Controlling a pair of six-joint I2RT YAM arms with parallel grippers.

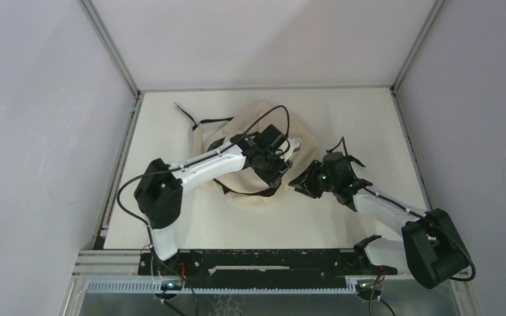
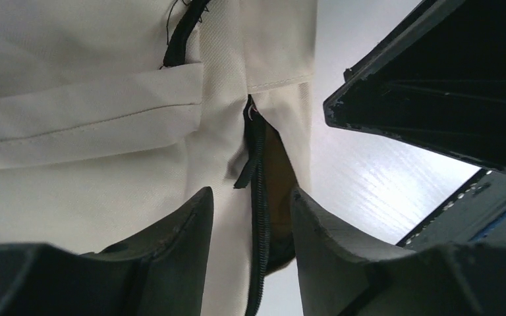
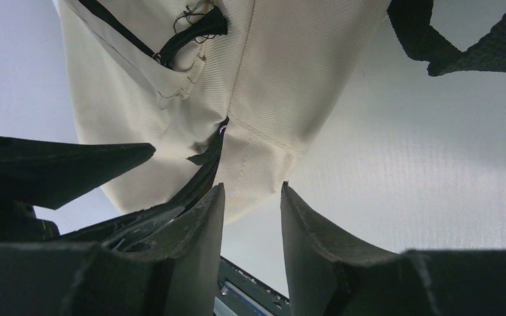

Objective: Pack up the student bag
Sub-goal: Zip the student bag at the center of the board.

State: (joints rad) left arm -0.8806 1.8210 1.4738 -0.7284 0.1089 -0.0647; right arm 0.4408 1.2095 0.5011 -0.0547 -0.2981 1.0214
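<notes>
Student bag (image 1: 236,126), cream fabric with black trim, lying flat on the white table (image 1: 369,131) slightly left of centre in the overhead view. A black strap (image 1: 204,120) trails from its upper left edge.

(a) Zipper (image 2: 258,217): a black toothed band running down the bag's side seam. In the left wrist view it is parted, showing a dark brownish interior to its right.

(b) Left gripper (image 1: 278,164), reached over the bag from the lower left. Its fingers (image 2: 171,243) stand apart on either side of the zipper band, with cream fabric and zipper teeth in the gap. The jaws are spread and no clamping is evident.

(c) Right gripper (image 1: 303,181), just beside the bag's lower right edge and close to the left gripper. In its wrist view the fingers (image 3: 316,243) are parted, and the bag's corner and bare table show through the gap. Whether the fingers touch the fabric cannot be told.

(d) A second black strap (image 3: 448,39) crosses the upper right of the right wrist view.
</notes>
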